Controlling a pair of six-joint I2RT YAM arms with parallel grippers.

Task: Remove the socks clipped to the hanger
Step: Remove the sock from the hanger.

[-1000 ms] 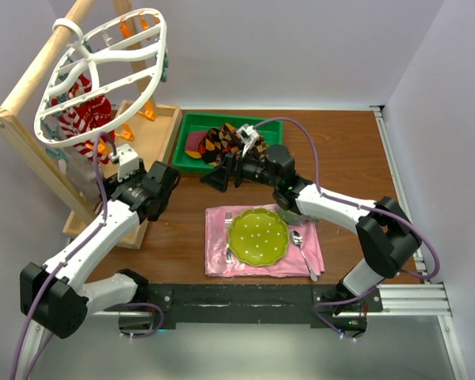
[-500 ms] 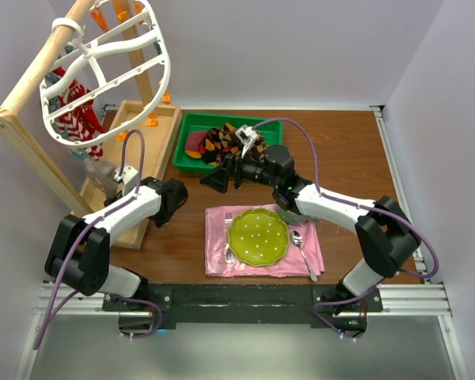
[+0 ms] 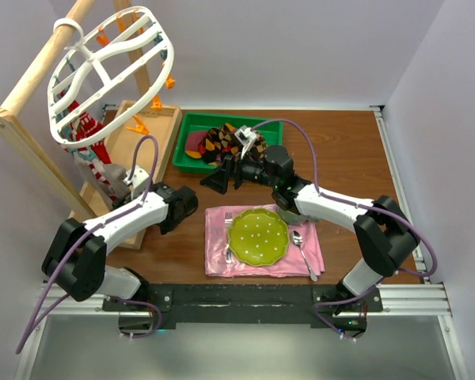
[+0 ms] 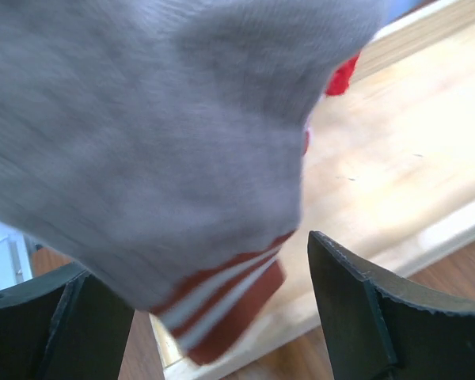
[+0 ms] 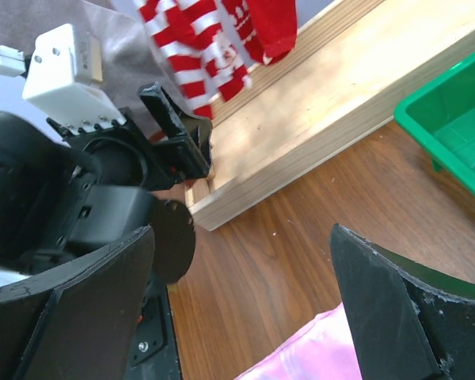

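Note:
The white oval hanger point(image 3: 111, 67) hangs tilted from the wooden pole at top left. Red-and-white striped socks point(image 3: 84, 129) and a grey sock point(image 3: 100, 169) dangle below it. My left gripper point(image 3: 115, 180) is open beside the grey sock. In the left wrist view the grey sock point(image 4: 142, 134), with its maroon, white-striped end, hangs between the wide-apart fingers of my left gripper point(image 4: 194, 265). I cannot tell whether it touches them. My right gripper point(image 3: 214, 180) is open and empty over bare wood in front of the green tray. The right wrist view shows my right gripper point(image 5: 241, 233) facing the striped socks point(image 5: 194, 39).
A green tray point(image 3: 191, 125) at the back holds argyle, maroon and mustard socks point(image 3: 219, 140). The wooden rack base point(image 3: 160, 127) lies left of it. A pink napkin point(image 3: 218, 257) with a green plate point(image 3: 258, 236), fork and spoon sits near the front.
The hanger has rocked and tilted on the pole. My left arm has folded lower, its wrist swinging right, and the grey sock now hangs between its fingers. The right arm has not moved.

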